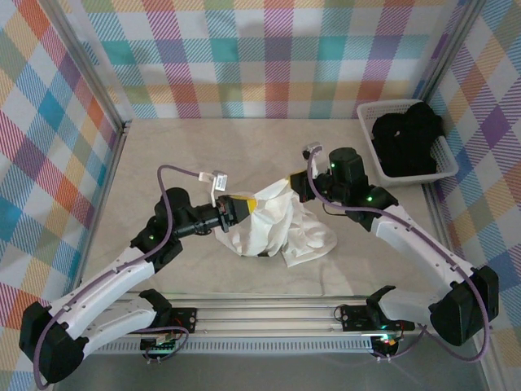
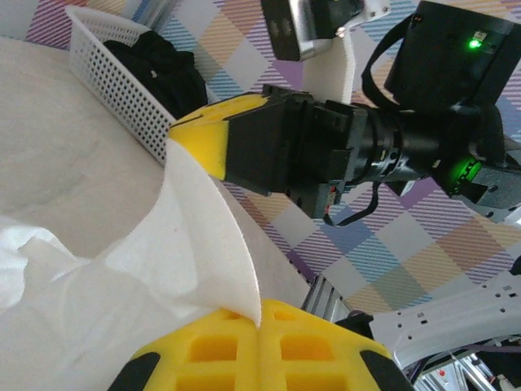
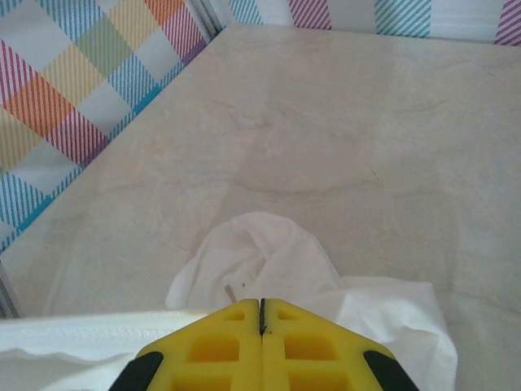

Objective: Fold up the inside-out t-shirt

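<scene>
The left fingers (image 2: 285,316) and the right fingers (image 3: 244,316) are each pinched tight on the white t-shirt (image 1: 285,232) crumpled on the counter (image 1: 203,147).

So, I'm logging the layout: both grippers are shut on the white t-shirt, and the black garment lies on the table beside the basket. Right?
Not quite. The black garment lies inside the white plastic basket, not beside it, as the top external view shows. The left gripper and right gripper are indeed shut on the white t-shirt.
</scene>
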Robot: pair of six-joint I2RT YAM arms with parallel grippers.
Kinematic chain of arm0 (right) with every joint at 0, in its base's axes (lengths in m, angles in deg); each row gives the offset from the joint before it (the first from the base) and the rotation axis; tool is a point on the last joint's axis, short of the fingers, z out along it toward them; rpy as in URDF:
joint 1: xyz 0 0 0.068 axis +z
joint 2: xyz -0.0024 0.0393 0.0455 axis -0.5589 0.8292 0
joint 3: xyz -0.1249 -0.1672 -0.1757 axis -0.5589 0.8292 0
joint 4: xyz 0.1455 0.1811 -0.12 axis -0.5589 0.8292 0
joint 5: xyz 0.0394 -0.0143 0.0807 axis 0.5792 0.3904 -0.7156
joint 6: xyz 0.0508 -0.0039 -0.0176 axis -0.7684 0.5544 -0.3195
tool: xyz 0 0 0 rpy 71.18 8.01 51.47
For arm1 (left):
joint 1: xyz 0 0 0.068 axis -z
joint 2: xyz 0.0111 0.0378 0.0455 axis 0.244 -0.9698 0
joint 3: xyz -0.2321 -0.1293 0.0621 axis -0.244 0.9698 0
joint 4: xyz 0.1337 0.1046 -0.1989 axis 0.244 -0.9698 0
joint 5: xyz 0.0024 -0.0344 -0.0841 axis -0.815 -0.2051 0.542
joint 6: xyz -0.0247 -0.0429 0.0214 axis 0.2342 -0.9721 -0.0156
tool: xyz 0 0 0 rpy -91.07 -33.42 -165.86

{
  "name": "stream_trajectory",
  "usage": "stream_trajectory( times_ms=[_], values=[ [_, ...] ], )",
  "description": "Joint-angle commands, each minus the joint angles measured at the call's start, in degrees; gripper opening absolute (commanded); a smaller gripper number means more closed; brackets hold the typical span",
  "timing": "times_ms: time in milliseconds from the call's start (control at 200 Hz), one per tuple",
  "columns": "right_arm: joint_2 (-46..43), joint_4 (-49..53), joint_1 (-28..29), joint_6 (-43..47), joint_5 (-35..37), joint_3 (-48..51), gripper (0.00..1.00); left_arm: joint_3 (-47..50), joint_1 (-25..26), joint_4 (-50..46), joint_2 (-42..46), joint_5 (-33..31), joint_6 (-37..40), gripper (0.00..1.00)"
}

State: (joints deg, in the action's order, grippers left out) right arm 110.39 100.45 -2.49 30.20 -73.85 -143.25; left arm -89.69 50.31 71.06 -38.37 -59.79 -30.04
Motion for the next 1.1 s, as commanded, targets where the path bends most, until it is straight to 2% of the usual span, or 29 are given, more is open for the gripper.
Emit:
stream_trajectory(
  times_ms=[0,140,270,350,505,675,840,1095],
  values=[
    [0.71,3.32,-0.2,3.17,0.82,-2.36,0.0,1.45,-0.7,2.04,1.48,-0.1,0.91,0.0],
    [1.77,4.1,-0.2,3.58,-0.66,-3.52,0.0,2.46,-0.68,-6.34,1.9,-7.46,3.63,0.0],
    [3.93,2.78,-0.2,2.25,-5.7,-4.37,0.0,1.67,-0.75,-16.53,1.81,-21.26,3.88,0.0],
    [5.55,0.94,-0.11,0.29,-9.09,-4.33,0.0,1.1,-0.79,-20.05,1.37,-26.01,4.16,0.0],
    [9.07,-3.29,0.75,-3.21,-13.54,-4.02,0.0,0.45,-0.97,-21.23,-0.21,-26.69,5.28,0.0],
    [11.25,-5.7,2.15,-4.96,-13.79,-4.02,0.0,-2.47,-1.12,-27.75,-4.4,-32.77,4.48,0.0],
    [12.46,-7.84,3.25,-6.68,-13.63,-4.02,0.0,-5.09,-1.04,-32.84,-8.61,-32.28,4.8,0.13],
    [13.14,-11.99,4.96,-9.78,-12.92,-2.79,0.0,-5.75,0.99,-34.5,-8.96,-30.31,0.72,0.35]
  ],
)
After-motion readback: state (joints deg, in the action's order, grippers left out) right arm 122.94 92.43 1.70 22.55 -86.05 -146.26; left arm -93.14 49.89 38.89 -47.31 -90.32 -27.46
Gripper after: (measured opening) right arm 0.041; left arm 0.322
